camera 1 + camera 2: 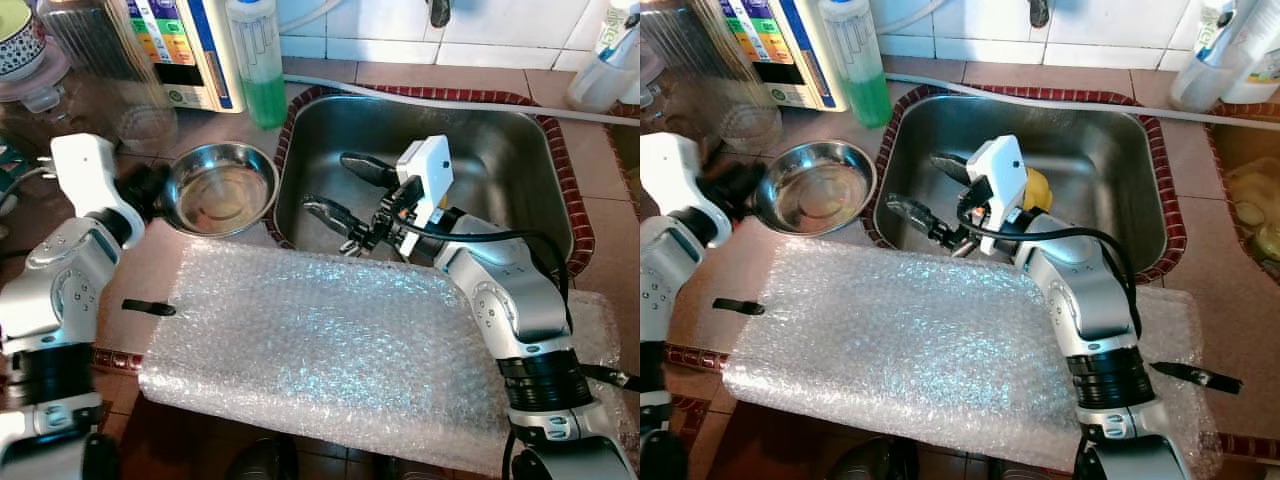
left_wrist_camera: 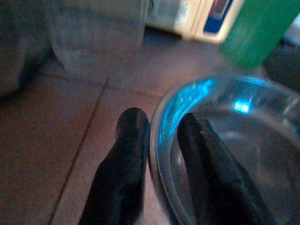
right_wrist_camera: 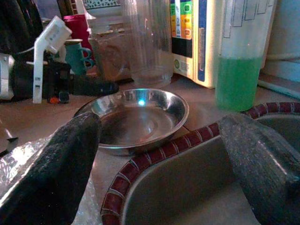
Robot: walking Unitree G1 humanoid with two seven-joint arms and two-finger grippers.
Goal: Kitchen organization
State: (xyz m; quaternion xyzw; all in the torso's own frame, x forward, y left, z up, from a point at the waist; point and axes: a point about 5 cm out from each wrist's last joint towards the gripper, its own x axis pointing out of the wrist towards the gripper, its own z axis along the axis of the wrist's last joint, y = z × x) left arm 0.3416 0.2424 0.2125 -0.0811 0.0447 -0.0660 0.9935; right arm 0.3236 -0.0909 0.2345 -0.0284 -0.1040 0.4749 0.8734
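A shallow steel bowl [image 1: 222, 190] sits on the brown tiled counter just left of the steel sink [image 1: 490, 160]. My left gripper [image 1: 158, 190] is at the bowl's left edge. In the left wrist view its two black fingers [image 2: 129, 154] straddle the bowl's rim [image 2: 161, 140], one inside and one outside, not shut on it. My right gripper [image 1: 342, 190] hangs open over the left part of the sink, its fingers spread wide and holding nothing. In the right wrist view it points toward the bowl [image 3: 136, 115]. A yellow object [image 1: 1038, 190] lies in the sink, partly hidden by my right wrist.
A large sheet of bubble wrap [image 1: 320, 340] covers the front counter. Behind the bowl stand a bottle of green liquid [image 1: 258, 60], a white appliance [image 1: 190, 50] and a clear jar [image 1: 110, 70]. A hose [image 1: 450, 100] runs behind the sink. Small black pieces [image 1: 150, 307] lie by the wrap.
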